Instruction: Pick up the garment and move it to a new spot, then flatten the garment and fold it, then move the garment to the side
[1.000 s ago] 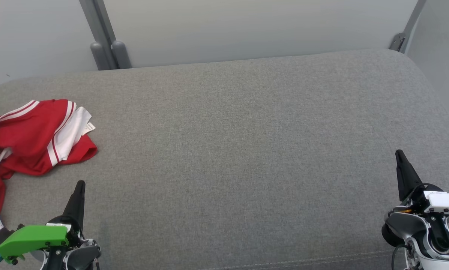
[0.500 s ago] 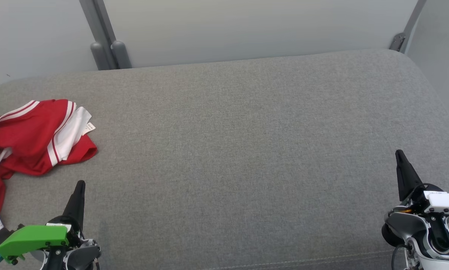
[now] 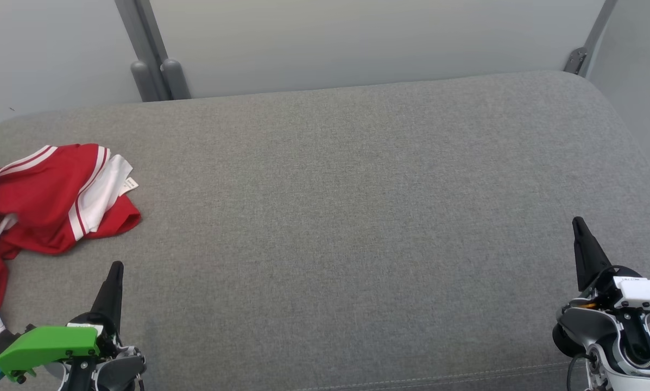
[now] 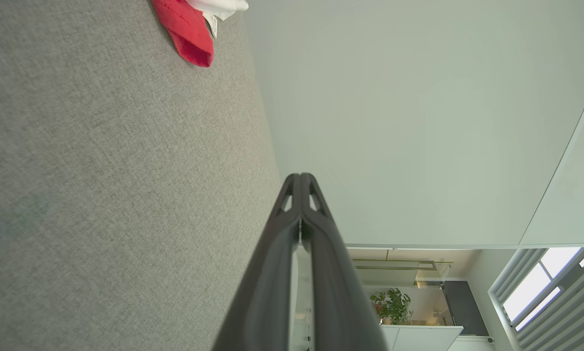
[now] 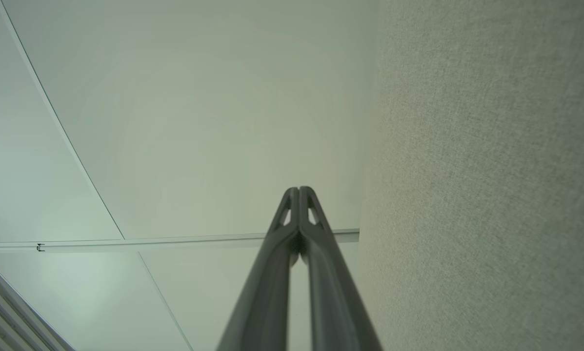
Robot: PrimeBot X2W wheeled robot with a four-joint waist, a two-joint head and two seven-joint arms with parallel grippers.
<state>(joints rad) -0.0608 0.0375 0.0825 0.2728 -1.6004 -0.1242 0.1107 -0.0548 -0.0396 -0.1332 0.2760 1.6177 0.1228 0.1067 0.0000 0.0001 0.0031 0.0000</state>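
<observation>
Evidently at the outset of the task. Grey upholstered cushion (image 3: pixel 357 217) spans the head view from edge to edge; its bare central area is, by judgement, the likely new spot for the cloth. Garment (image 3: pixel 48 201), red with white stripes and a white panel, lies crumpled at nine o'clock on the cushion and runs off the left edge of the head view. It rests on the fabric, not lifted, not flattened, not folded. Left gripper (image 3: pixel 116 267) sits at eight o'clock, on the six-o'clock side of the garment, its fingertips near the cloth but apart from it. Its two dark fingers are pressed together at the tips with nothing between them, as the left wrist view confirms. Right gripper (image 3: pixel 576 222) sits at four o'clock, well apart from the garment, with the breadth of the cushion between them; its fingertips likewise meet and it carries nothing. Small white label (image 3: pixel 130 185) shows at the garment's three-o'clock edge. Progress, as judged: none of the stages is done. Remaining are the pick-up and transfer to a new spot, the flattening, the folding, and the final move to the side. The left arm appears the better placed for the first grasp, and its fingers must part before it can take hold.
</observation>
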